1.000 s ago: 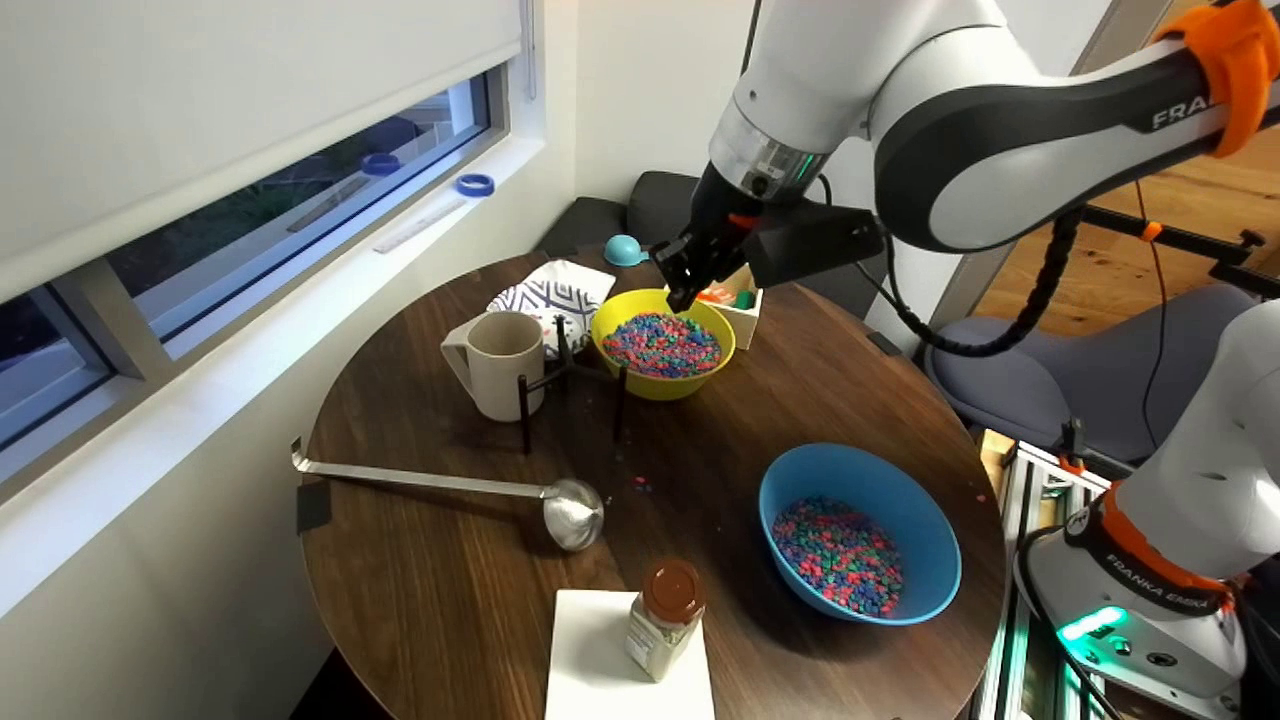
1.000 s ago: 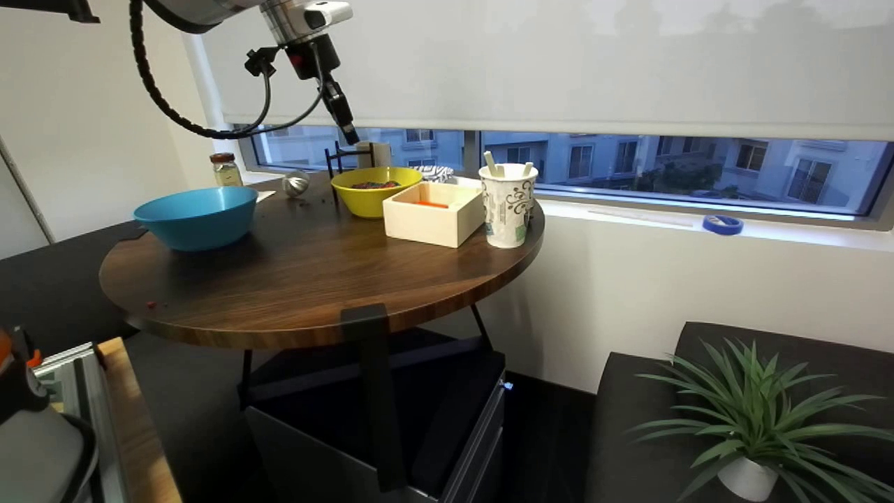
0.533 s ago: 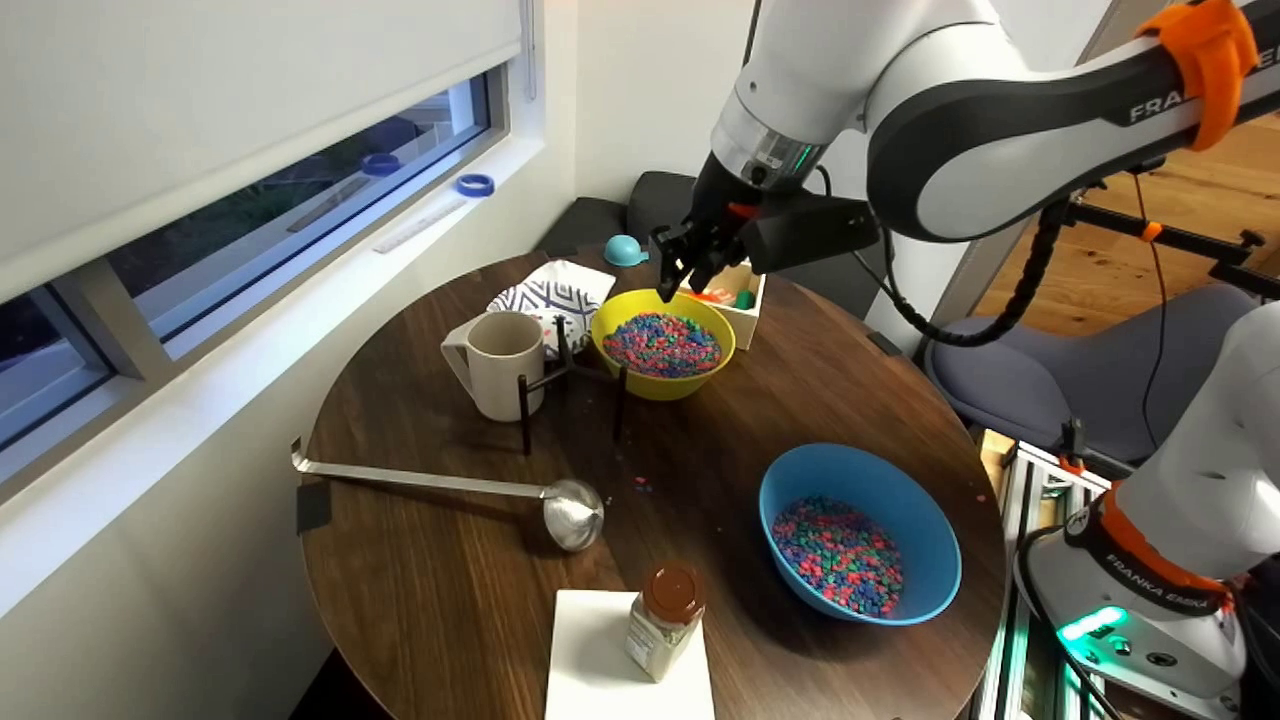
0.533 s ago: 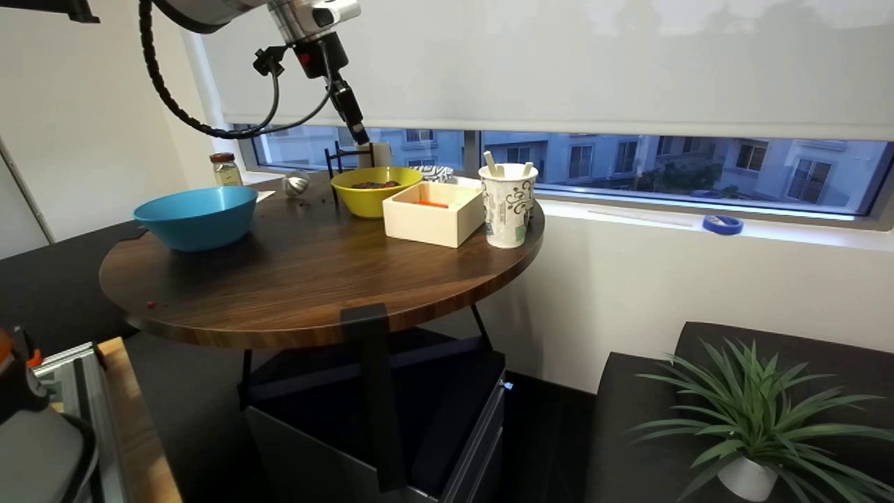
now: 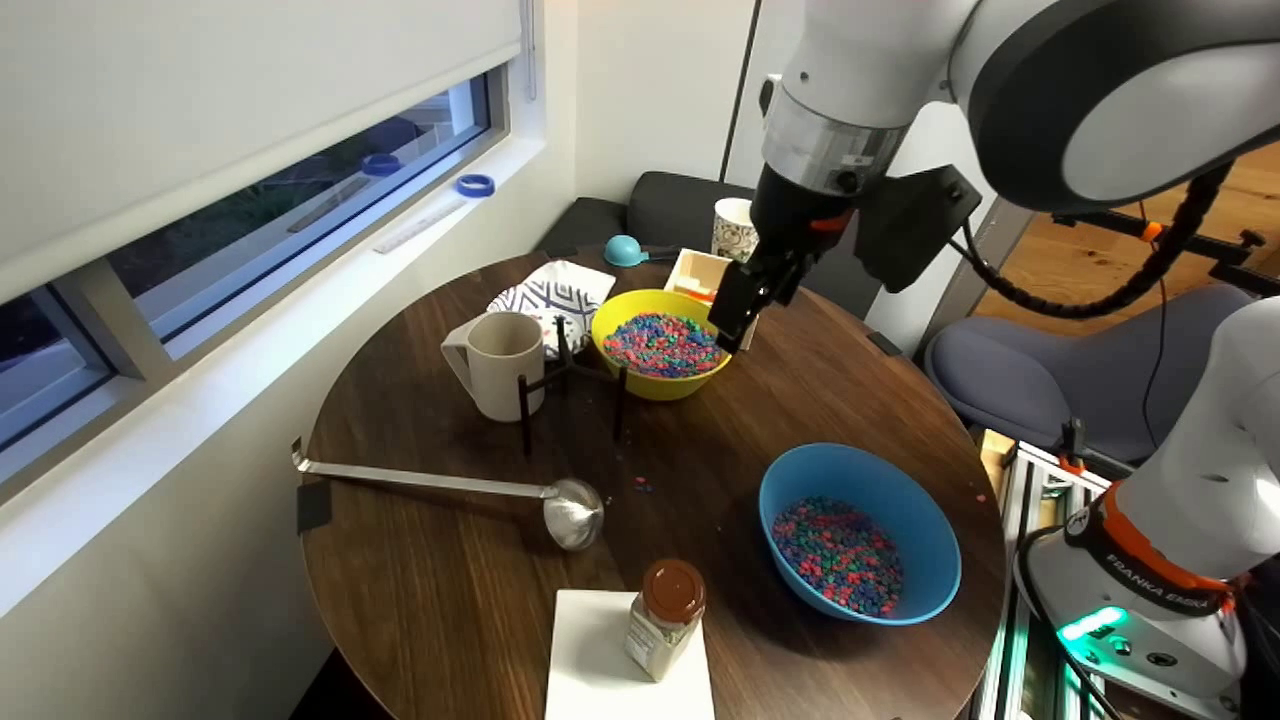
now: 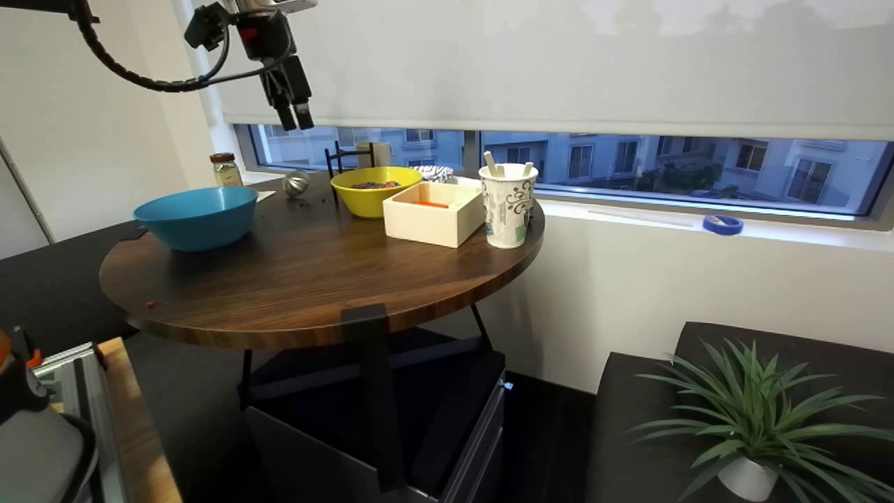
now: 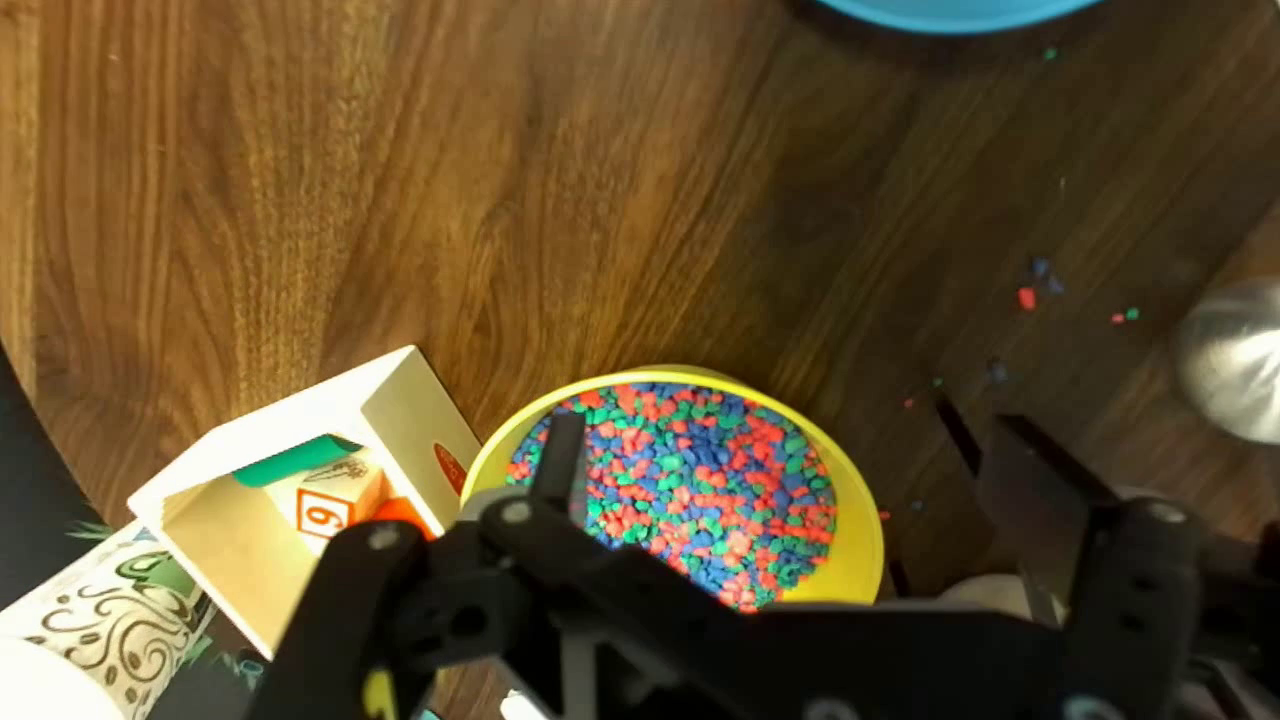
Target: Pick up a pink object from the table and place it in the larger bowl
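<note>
Just now the fingers (image 7: 1035, 490) have drawn back from over the yellow bowl (image 7: 855, 540) and turned; spread wide, they hold nothing, so the pick seems yet to come and this looks like lining up for it. Lower down and near them, the yellow bowl carries a bed of pink, blue and green bits (image 7: 700, 480). Just beside it, past one finger, a pale wooden box (image 7: 415, 430) holds a numbered block (image 7: 335, 505) and a green piece (image 7: 295, 460). Farther out, past the opposite finger, a pink bit (image 7: 1027, 298) lies loose on the table (image 6: 314, 279) among spilled crumbs (image 7: 1040, 268), near the ladle (image 7: 1235, 365); likely it is the one meant, though I cannot tell for sure. Well apart from the fingers stands the larger bowl (image 5: 900, 490), blue, its similar layer (image 5: 840, 555) low inside and the wall bare above.
</note>
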{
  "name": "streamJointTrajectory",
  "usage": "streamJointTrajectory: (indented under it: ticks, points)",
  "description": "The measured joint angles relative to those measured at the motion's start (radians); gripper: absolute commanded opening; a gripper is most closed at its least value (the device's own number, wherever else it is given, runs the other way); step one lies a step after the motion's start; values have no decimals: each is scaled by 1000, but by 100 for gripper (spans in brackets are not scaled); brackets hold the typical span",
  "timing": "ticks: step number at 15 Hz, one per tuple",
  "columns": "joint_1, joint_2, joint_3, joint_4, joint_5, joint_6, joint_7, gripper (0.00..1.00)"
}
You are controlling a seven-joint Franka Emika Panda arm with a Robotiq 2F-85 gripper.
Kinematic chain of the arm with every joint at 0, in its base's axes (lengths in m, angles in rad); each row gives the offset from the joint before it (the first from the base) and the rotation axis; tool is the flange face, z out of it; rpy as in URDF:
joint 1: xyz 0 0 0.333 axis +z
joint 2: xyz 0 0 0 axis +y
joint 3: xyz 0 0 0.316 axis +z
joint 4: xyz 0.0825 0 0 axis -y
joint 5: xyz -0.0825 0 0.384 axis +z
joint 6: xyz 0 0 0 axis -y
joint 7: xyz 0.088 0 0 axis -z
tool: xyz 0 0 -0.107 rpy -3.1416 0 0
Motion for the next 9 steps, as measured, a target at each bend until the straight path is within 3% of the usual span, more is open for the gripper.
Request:
streamJointTrajectory:
  ticks: [4,9]
  points:
    - [2,-74,-5,-9,0,-42,-181,100]
    - [19,-171,-47,-48,15,11,-441,100]
